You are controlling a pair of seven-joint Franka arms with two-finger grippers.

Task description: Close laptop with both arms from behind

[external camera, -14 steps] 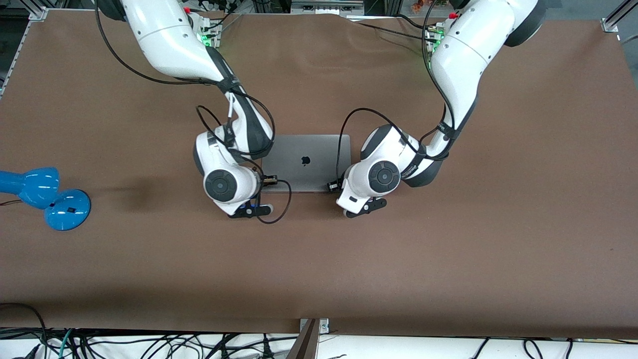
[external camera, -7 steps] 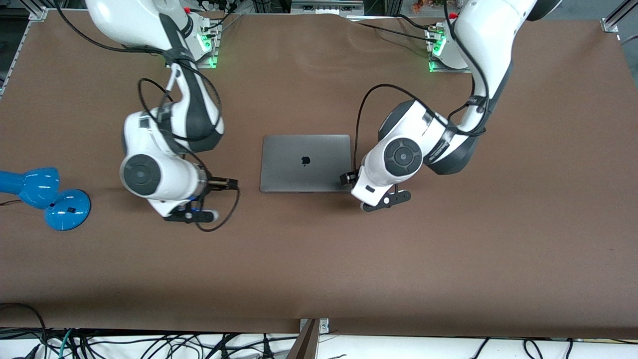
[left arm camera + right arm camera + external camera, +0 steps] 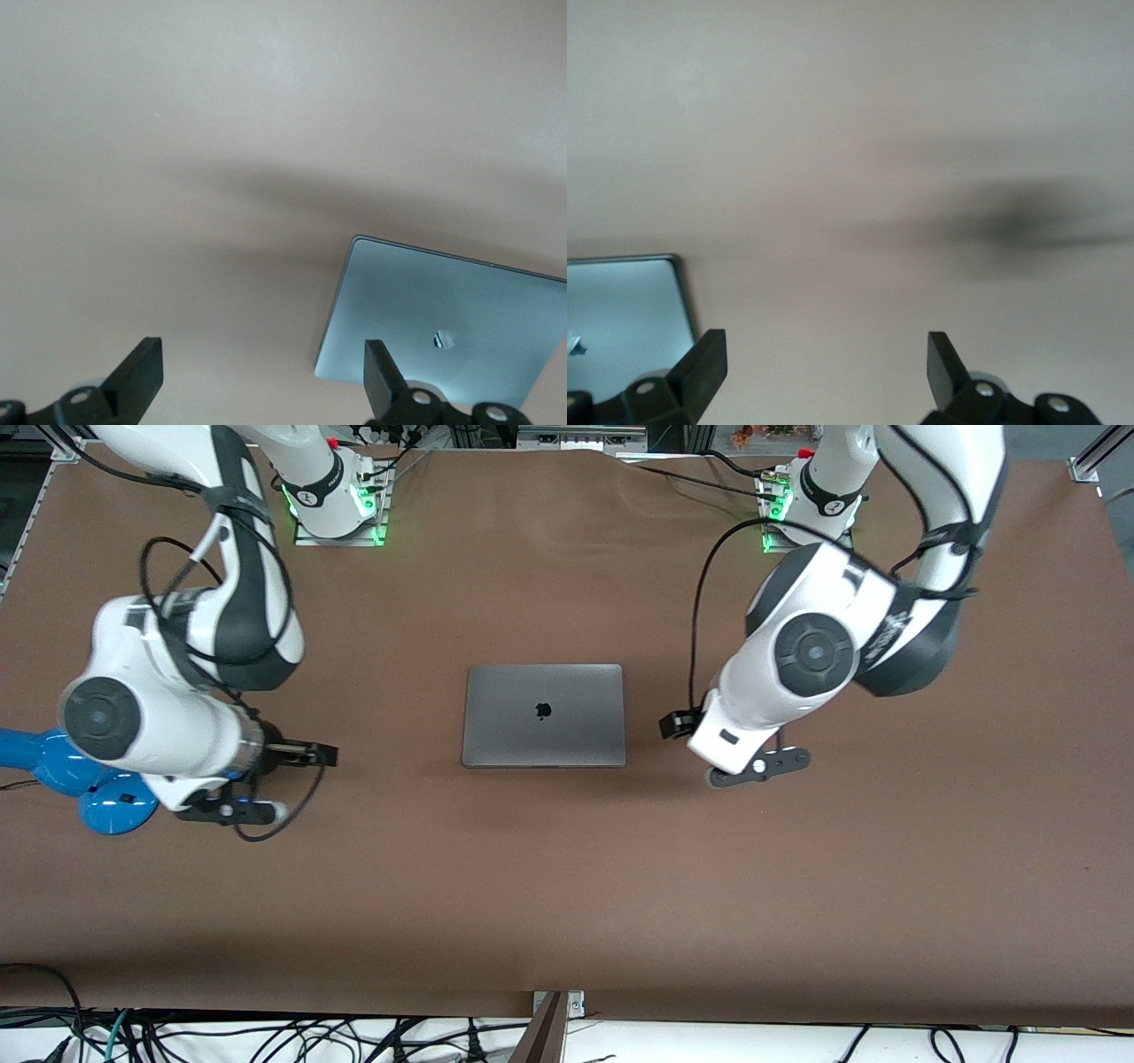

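Laptop (image 3: 543, 715) shut flat mid-table (image 3: 567, 903), logo up; closing looks done. Left gripper (image 3: 675, 724) spread wide, empty, hanging just beside laptop. Right gripper (image 3: 310, 755) likewise, well apart from laptop, near lamp (image 3: 84, 778). Nothing left but parking.

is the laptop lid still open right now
No, the laptop lies shut and flat on the table, its lid with the dark logo facing up and neither gripper touching it.
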